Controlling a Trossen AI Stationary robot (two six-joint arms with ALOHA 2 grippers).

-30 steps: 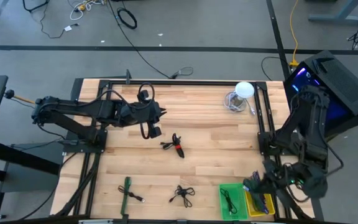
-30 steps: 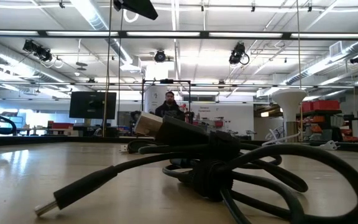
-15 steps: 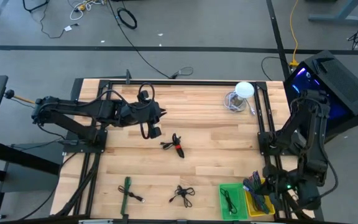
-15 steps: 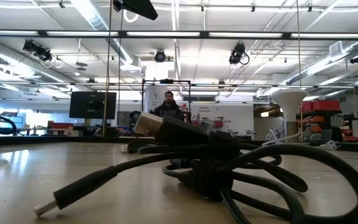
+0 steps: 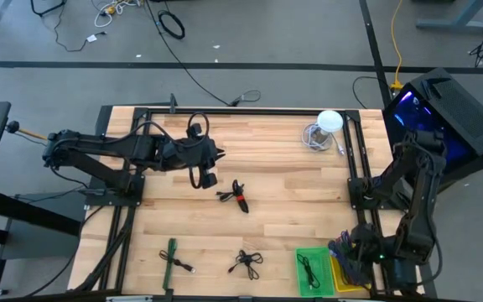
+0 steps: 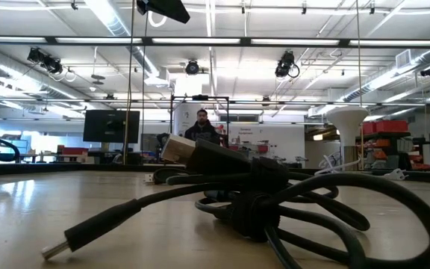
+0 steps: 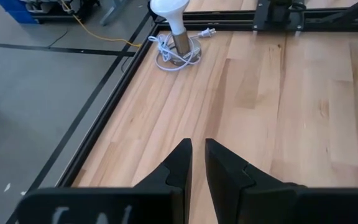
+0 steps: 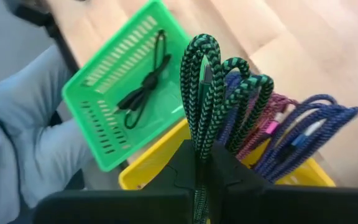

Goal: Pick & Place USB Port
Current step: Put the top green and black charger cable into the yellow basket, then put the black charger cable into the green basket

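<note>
The table (image 5: 275,168) was of light wood with a black frame. One basket (image 8: 114,93) was bright green with a black cable (image 8: 143,87) in it, and the other basket (image 8: 148,158) was yellow. One cable (image 8: 204,93) had a green and black braided pattern; others (image 8: 309,134) were blue and pink.

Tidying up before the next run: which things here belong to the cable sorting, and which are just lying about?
Job: green braided cable in right pincer; green basket; yellow bin; loose cables.

Lying about: lamp; idle left pincer.
</note>
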